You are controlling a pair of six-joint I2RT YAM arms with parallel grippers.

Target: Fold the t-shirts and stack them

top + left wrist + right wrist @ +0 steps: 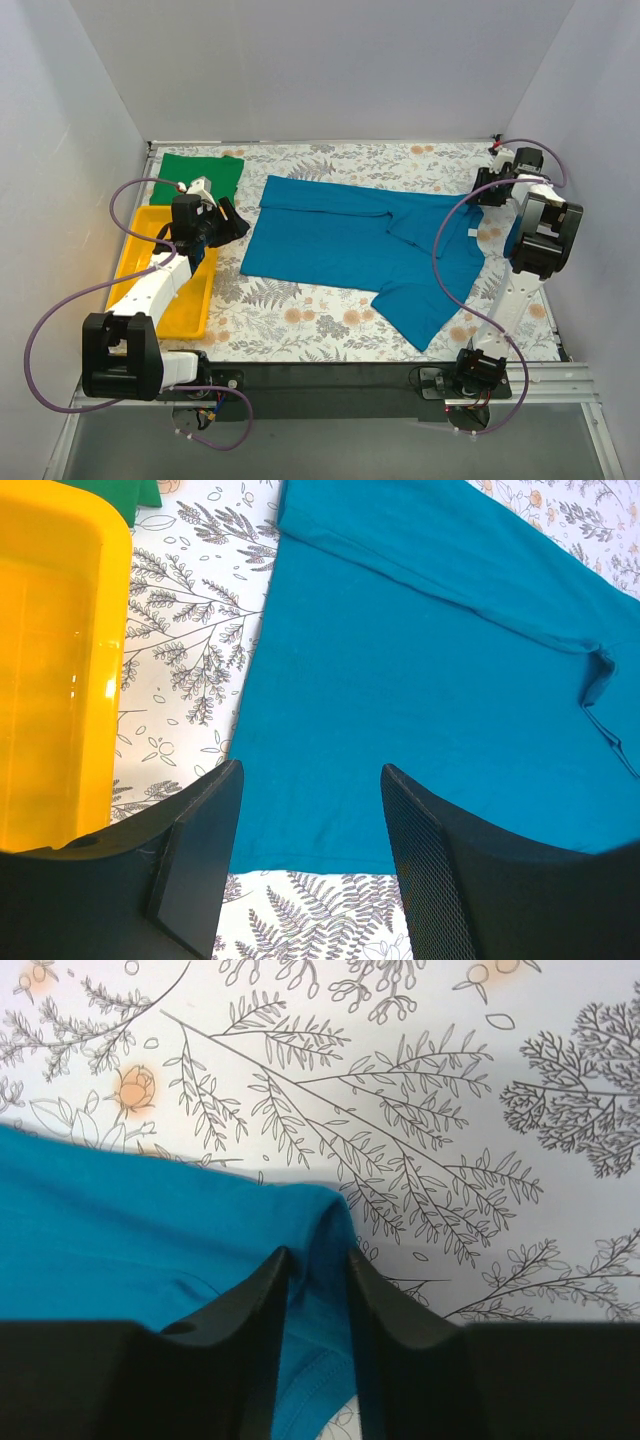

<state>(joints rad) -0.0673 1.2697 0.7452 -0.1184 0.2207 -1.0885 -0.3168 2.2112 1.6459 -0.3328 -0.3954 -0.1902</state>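
Left gripper (pixel 310 870): jaws are held apart with nothing between them, poised above the hem of the teal-blue t-shirt (pixel 420 680); no contact is seen.
Right gripper (pixel 315 1285): jaws are set narrowly apart astride a raised edge of the same shirt; whether the cloth is pinched cannot be told.
Teal-blue t-shirt: spread on the floral table cover (pixel 300 315) between the two grippers, its far long edge apparently turned inward.
Green t-shirt (pixel 205 175): lies folded beyond the left gripper.
Yellow tray (pixel 50 680): lies just left of the left jaws, under that arm.
Step in hand: judged to be the lengthwise fold of the teal-blue shirt, with both ends being addressed.
Next move: a firm pinch at each end is called for, then a matched lift so that the cloth is not skewed.
Arm pose: the left forearm is angled over the tray, wrist tipped down; the right arm is reached far forward, elbow raised, wrist pointed down.
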